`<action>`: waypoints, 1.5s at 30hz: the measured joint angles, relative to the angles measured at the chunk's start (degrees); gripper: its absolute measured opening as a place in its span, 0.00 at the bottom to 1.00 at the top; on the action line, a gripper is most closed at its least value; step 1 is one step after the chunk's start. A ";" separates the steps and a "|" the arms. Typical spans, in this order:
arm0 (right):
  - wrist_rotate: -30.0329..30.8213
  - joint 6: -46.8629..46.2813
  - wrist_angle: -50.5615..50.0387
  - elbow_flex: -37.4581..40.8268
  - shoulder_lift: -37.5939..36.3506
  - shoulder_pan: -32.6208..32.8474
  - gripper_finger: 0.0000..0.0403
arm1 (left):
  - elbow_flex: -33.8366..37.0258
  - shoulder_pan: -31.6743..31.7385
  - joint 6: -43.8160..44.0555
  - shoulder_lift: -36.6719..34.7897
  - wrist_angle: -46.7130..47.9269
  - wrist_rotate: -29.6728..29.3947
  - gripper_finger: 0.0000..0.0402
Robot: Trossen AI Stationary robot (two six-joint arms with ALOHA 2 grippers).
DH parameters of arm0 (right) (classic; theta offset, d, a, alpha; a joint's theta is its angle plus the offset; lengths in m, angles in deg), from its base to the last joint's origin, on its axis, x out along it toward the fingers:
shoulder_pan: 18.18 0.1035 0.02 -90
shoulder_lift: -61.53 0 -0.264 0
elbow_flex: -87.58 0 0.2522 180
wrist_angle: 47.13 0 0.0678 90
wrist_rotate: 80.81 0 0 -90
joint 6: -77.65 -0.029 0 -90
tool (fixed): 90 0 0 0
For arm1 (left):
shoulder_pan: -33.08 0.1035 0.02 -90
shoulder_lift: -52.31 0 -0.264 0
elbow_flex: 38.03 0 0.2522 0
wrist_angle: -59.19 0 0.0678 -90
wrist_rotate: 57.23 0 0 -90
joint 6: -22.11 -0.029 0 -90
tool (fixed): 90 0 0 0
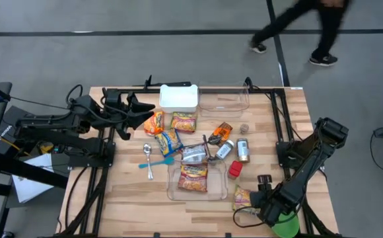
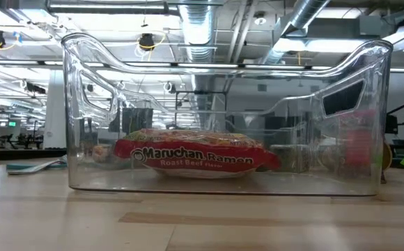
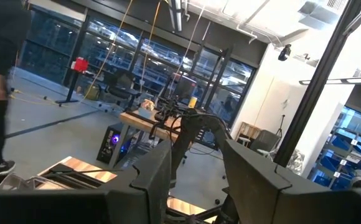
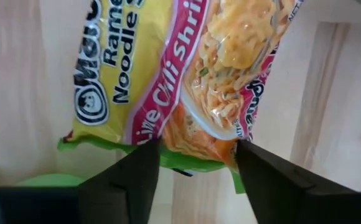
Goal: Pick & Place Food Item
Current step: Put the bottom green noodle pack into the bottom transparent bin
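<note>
Grasp step: my right gripper has its fingers spread either side of the ramen packet edge on the table, next I need to close, then lift.

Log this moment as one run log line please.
right gripper: fingers astride yellow lime-chili ramen packet, near table corner | left gripper: waiting, back left | clear plastic bin: holds red roast-beef ramen packet

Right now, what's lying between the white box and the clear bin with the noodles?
In the high view, between the white box and the clear bin lie a ramen pack and a silver pouch.
</note>
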 joint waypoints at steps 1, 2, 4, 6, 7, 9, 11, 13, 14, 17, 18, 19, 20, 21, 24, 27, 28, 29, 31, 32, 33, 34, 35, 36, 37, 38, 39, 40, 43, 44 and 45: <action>0.06 0.00 0.22 0.01 0.00 -0.01 0.47 | 0.00 0.00 0.00 0.00 0.00 0.00 0.35; 0.24 0.02 0.30 0.01 0.00 -0.09 0.45 | 0.00 0.00 0.00 0.00 0.00 0.00 0.35; 1.00 0.06 0.28 0.01 0.00 -0.17 0.42 | 0.00 0.00 0.00 0.00 0.00 0.02 0.34; 1.16 0.17 0.26 0.01 0.01 -0.17 0.40 | 0.00 0.00 0.00 0.00 0.00 0.00 0.34; 1.16 0.27 0.27 0.01 0.00 -0.17 0.38 | 0.00 0.00 0.00 0.00 0.00 0.00 0.34; 1.16 0.87 0.30 0.01 0.00 -0.17 0.36 | 0.00 0.00 0.00 0.00 0.00 0.00 0.34; 1.16 1.08 0.30 0.01 0.00 -0.17 0.32 | 0.06 0.00 0.00 0.00 -0.04 0.00 0.34; 1.14 1.50 0.41 0.01 0.00 -0.17 0.28 | 0.42 0.00 -0.02 0.00 -0.07 0.00 0.34; 1.14 1.64 0.47 0.01 0.00 -0.17 0.26 | 0.58 0.00 -0.02 0.03 0.04 0.00 0.34; 1.14 1.66 0.55 0.01 0.00 -0.22 0.19 | 0.95 0.00 0.25 0.04 -0.08 0.02 0.34; 1.13 1.66 0.60 0.01 0.00 -0.22 0.17 | 1.11 0.00 0.83 0.00 -0.13 0.02 0.34; 1.04 1.66 0.62 0.01 0.00 -0.22 0.15 | 1.16 0.00 1.16 0.02 0.08 0.00 0.34; 0.87 1.66 0.61 0.01 0.00 -0.22 0.13 | 1.18 0.00 1.25 0.04 0.21 0.00 0.34; 0.67 1.66 0.63 0.01 0.00 -0.22 0.11 | 1.20 0.00 1.27 0.04 0.21 0.00 0.34; -0.16 1.68 0.69 0.01 0.00 -0.46 0.04 | 1.20 -0.02 1.29 0.02 -0.09 0.01 0.34; -0.48 2.33 1.27 0.01 0.00 -0.44 0.01 | 1.20 0.00 1.29 0.02 -0.04 0.00 0.34; -0.59 2.69 1.55 0.01 0.00 -0.44 0.01 | 1.20 0.00 1.29 0.02 -0.07 0.01 0.34; -0.60 2.82 1.72 0.01 0.01 -0.44 0.01 | 1.20 -0.01 1.29 0.02 -0.06 0.01 0.34; -0.61 2.97 1.97 0.01 0.00 -0.44 0.00 | 1.20 0.00 1.29 0.02 -0.04 0.01 0.34; -0.61 2.97 2.09 0.01 0.00 -0.44 0.00 | 1.20 -0.02 1.29 0.02 -0.04 0.02 0.34; -0.63 2.97 2.09 0.01 0.00 -0.44 0.00 | 1.20 0.00 1.29 0.02 -0.04 0.00 0.34; -0.67 2.97 2.09 0.01 0.00 -0.44 0.00 | 1.20 -0.02 1.29 0.02 -0.06 0.02 0.34; -0.78 2.97 2.09 0.01 0.00 -0.44 0.00 | 1.20 -0.02 1.29 0.02 -0.07 0.02 0.34; -0.81 2.97 2.09 0.01 0.00 -0.44 0.00 | 1.20 -0.01 1.29 0.02 -0.05 0.02 0.34; -0.82 2.97 2.09 0.01 0.00 -0.44 0.00 | 1.20 -0.02 1.31 0.02 -0.06 0.02 0.34; -0.83 2.98 2.09 0.01 0.00 -0.44 0.00 | 1.20 0.00 1.31 0.02 -0.05 0.00 0.34; -0.85 3.00 2.07 0.01 -0.08 -0.44 0.00 | 1.20 -0.01 1.31 0.02 -0.04 0.02 0.34; -0.85 3.02 2.07 0.01 -0.33 -0.44 0.00 | 1.20 -0.02 1.31 0.02 -0.04 0.02 0.34; -0.85 3.19 1.94 -0.03 -2.05 -0.44 0.00 | 1.20 0.00 1.31 0.02 -0.06 0.02 0.34; -0.83 3.19 1.75 -0.03 -2.88 -0.44 0.00 | 1.20 0.00 1.31 0.02 -0.04 0.02 0.34; -0.81 3.17 1.58 -0.03 -3.92 -0.44 0.00 | 1.20 -0.02 1.31 0.02 -0.06 0.02 0.34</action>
